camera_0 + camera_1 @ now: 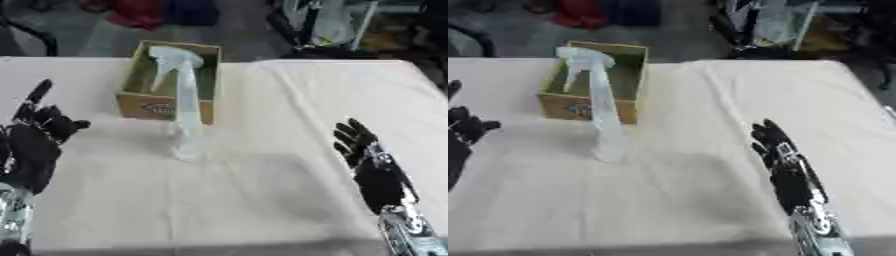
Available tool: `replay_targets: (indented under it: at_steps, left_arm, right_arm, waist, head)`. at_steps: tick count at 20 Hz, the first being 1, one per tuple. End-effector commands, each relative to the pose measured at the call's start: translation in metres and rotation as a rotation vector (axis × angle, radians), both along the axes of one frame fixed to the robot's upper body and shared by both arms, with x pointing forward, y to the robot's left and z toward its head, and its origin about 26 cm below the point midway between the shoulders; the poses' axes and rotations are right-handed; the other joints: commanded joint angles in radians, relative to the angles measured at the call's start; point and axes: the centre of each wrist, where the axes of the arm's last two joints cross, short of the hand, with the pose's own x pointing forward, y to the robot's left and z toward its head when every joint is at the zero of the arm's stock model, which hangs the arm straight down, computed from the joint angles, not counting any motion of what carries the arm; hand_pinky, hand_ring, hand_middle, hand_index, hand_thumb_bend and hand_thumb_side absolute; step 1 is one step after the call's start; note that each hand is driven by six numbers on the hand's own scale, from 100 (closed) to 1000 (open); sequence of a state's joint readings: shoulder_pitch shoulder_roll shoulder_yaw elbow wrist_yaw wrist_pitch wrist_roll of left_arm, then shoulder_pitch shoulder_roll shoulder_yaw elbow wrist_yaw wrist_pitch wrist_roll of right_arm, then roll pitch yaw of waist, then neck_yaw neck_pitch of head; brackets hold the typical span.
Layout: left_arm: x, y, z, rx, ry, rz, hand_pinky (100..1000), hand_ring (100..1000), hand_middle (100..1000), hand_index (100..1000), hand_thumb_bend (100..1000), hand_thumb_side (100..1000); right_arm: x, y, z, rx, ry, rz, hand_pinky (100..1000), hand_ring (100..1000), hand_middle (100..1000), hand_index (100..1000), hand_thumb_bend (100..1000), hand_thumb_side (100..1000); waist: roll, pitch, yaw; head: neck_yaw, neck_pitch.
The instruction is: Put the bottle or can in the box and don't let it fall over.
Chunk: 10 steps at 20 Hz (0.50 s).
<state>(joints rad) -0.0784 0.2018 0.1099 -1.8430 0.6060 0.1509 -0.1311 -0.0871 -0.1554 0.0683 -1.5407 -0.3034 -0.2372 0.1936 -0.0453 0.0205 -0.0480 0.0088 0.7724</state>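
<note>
In the left eye view, the worktop [262, 200], under a pale cloth, runs from its far edge behind the box [166, 82] to its near edge at the bottom. The box is open-topped and stands near the far edge, left of centre. A clear spray bottle [185, 107] stands upright on the cloth just in front of the box, outside it; its trigger head shows against the box's opening. Wide bare cloth lies right of the bottle and toward the near edge. The left hand [35, 140] is raised at the left edge, one finger up and others curled, holding nothing, well apart from the bottle.

In the right eye view, the right hand [785, 167] is held above the cloth on the right, fingers straight, pointing away, empty. Bare cloth lies between it and the bottle.
</note>
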Motion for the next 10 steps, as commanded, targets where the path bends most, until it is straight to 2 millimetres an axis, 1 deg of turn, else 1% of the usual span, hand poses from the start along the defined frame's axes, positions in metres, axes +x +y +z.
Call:
replay_targets:
  at_steps: [1, 6, 10]
  left_arm:
    - [0.0009, -0.0003, 0.0057, -0.001, -0.020, -0.011, 609, 360, 302, 953, 404, 991]
    - [0.0019, -0.0020, 0.0030, -0.019, -0.007, -0.030, 605, 354, 301, 954, 410, 992]
    - [0.0044, -0.0063, -0.0031, -0.059, 0.021, -0.071, 593, 332, 295, 954, 435, 986]
  right_arm:
    - [0.0023, -0.0039, 0.0109, -0.020, -0.034, 0.003, 1000, 990, 919, 985, 100, 809]
    - [0.0022, -0.0039, 0.0108, -0.020, -0.034, 0.004, 1000, 990, 919, 985, 100, 810]
    - [0.0023, -0.0038, 0.0108, -0.019, -0.033, 0.004, 1000, 990, 919, 985, 100, 810]
  waist:
    - [0.003, -0.009, -0.001]
    - [0.003, -0.009, -0.001]
    - [0.003, -0.009, -0.003]
  head:
    - [0.001, -0.002]
    - [0.002, -0.002]
    - [0.000, -0.002]
